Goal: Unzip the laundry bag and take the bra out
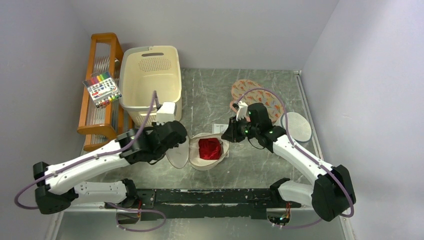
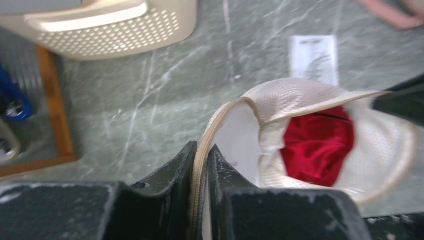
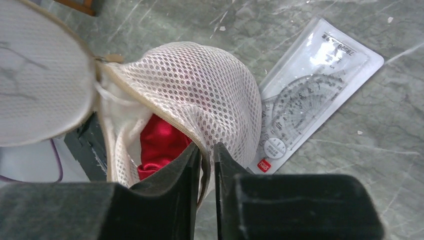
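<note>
**While held at both rims, laundry bag lies open with bra inside**

As is seen from the top view, the laundry bag point(image 1: 196, 161) is placed at the centre of the frame, on the grey table point(image 1: 250, 165) between the two arms. Its round flap is turned aside to the left, so the mouth is open. The red bra point(image 1: 209, 149) is seen inside the mouth, bunched together. The left gripper point(image 2: 201, 150) is closed on the beige zip rim of the flap, which passes between its jaws at the lower centre of the left wrist view. The right gripper point(image 3: 207, 150) is closed on the mesh edge of the opposite side, at the lower centre of its own view. A packed ruler set point(image 3: 310, 100) is seen flat on the table just beside the bag. A cream basket point(image 1: 150, 77) is found at the upper left of the top view.
</note>
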Controlling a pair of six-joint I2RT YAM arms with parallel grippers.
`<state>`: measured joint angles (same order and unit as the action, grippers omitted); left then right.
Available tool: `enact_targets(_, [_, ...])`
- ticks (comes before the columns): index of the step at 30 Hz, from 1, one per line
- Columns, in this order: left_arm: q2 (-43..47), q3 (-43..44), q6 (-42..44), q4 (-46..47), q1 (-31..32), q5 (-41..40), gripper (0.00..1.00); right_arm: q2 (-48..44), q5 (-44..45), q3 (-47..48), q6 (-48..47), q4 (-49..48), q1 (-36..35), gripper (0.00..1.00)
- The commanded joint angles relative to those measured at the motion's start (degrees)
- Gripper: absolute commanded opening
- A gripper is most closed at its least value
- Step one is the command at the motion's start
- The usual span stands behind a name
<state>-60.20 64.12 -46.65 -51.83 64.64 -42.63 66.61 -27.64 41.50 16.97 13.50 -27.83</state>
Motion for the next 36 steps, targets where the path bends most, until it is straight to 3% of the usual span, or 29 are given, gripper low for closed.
enact_targets(1, [-5.67, -0.28, -7.24, -12.67, -0.27, -6.63, 0.26, -0.17, -2.29, -1.48, 1.05, -4.18, -0.11, 0.12])
enact_targets(4, [-11.63, 0.9, -11.74, -19.51, -0.31, -8.95, 0.33, -0.13, -2.8, -0.97, 0.96, -3.86, -0.11, 0.02])
enact_targets(7, [-18.56, 5.93, -18.26, -28.84, -0.31, -12.07, 0.49, -0.43, -3.14, -1.02, 0.62, -4.12, -0.11, 0.0])
enact_targets(9, [-21.78, 9.69, -17.03, -29.11, -0.31, -11.31, 0.62, -0.5, -3.11, -1.0, 0.5, -4.11, -0.09, 0.0])
enact_targets(11, [-23.62, 13.3, -15.0, -27.6, -0.25, -8.84, 0.67, -0.43, -3.31, -0.9, 0.43, -3.99, -1.52, 0.0])
enact_targets(14, [-22.48, 15.32, -9.67, -20.32, -0.05, -4.0, 0.74, -0.72, -3.48, -1.13, 0.3, -3.83, -1.69, 0.0])
enact_targets(16, [-18.28, 13.43, -4.75, -10.64, -0.04, 1.81, 0.78, -1.22, -3.1, -1.46, 0.22, -3.83, -1.68, 0.0])
enact_targets(19, [-10.74, 5.3, 3.54, 10.83, -0.19, 15.4, 0.99, -1.43, -2.86, -1.62, 0.17, -4.0, -1.66, 0.0])
enact_targets(22, [-8.76, 0.28, 2.76, 23.18, -0.39, 23.68, 0.97, -0.98, -3.21, -1.55, 0.32, -4.35, -1.76, 0.0])
enact_targets(24, [-10.93, -0.5, 2.4, 27.73, -0.44, 27.35, 0.87, -0.73, -3.47, -1.59, 0.34, -4.52, -1.78, 0.0])
enact_targets(29, [-19.82, 2.5, 1.16, 27.31, -0.42, 30.2, 0.64, -0.89, -3.34, -1.16, -0.04, -3.91, -1.78, 0.0])
enact_targets(36, [-26.12, 1.69, -0.81, 30.05, -0.57, 31.6, 0.62, -2.65, -2.05, -0.98, -0.67, -2.28, -1.78, 0.0])
